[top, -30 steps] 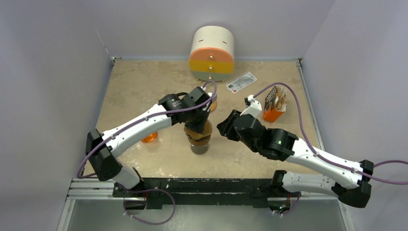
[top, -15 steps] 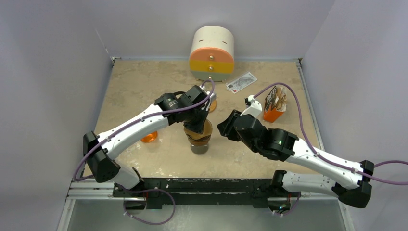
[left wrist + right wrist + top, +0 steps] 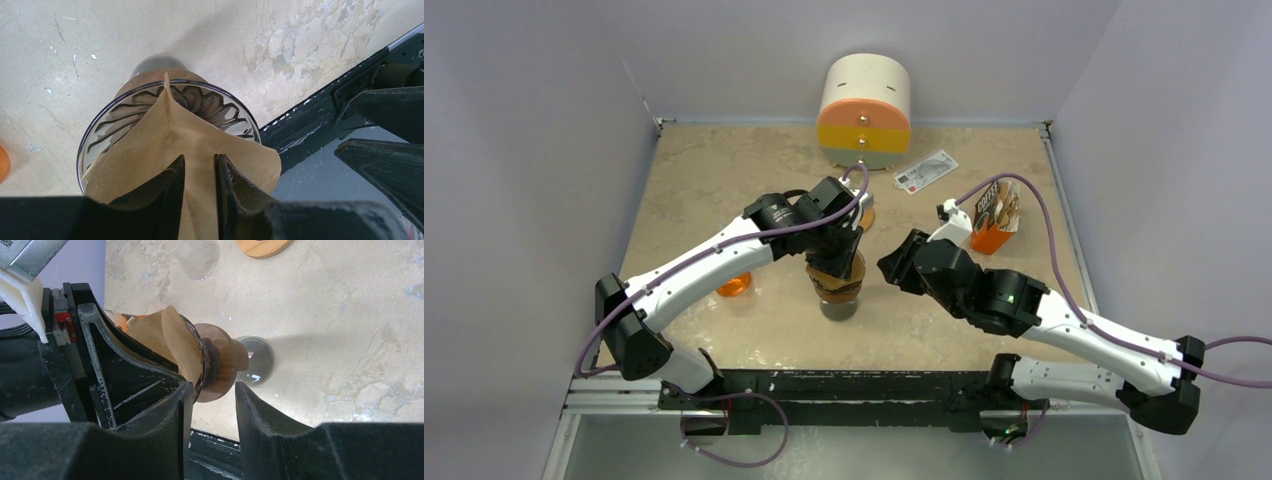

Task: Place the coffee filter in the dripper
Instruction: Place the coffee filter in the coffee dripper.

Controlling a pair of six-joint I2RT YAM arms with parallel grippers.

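The brown paper coffee filter (image 3: 200, 135) sits spread inside the ribbed glass dripper (image 3: 125, 120), its near edge folded over the rim. The dripper (image 3: 836, 278) has a wooden collar (image 3: 220, 370) and stands on a dark grey cup (image 3: 255, 360) mid-table. My left gripper (image 3: 199, 162) hovers right over the filter, open by a narrow gap, with the filter's crease showing between the fingers. My right gripper (image 3: 212, 390) is open just right of the dripper, well above the collar, with nothing between its fingers. From the right wrist the filter (image 3: 177, 342) pokes out above the glass rim.
A cream and orange round drawer unit (image 3: 864, 110) stands at the back. An orange filter box (image 3: 992, 222) and a white card (image 3: 926, 170) lie back right. An orange object (image 3: 735, 286) sits left of the dripper. A second glass dripper (image 3: 195, 257) and a wooden disc (image 3: 262, 246) lie behind.
My left gripper's fingers have parted over the filter, which stays in the dripper. The right gripper has edged slightly to the right.
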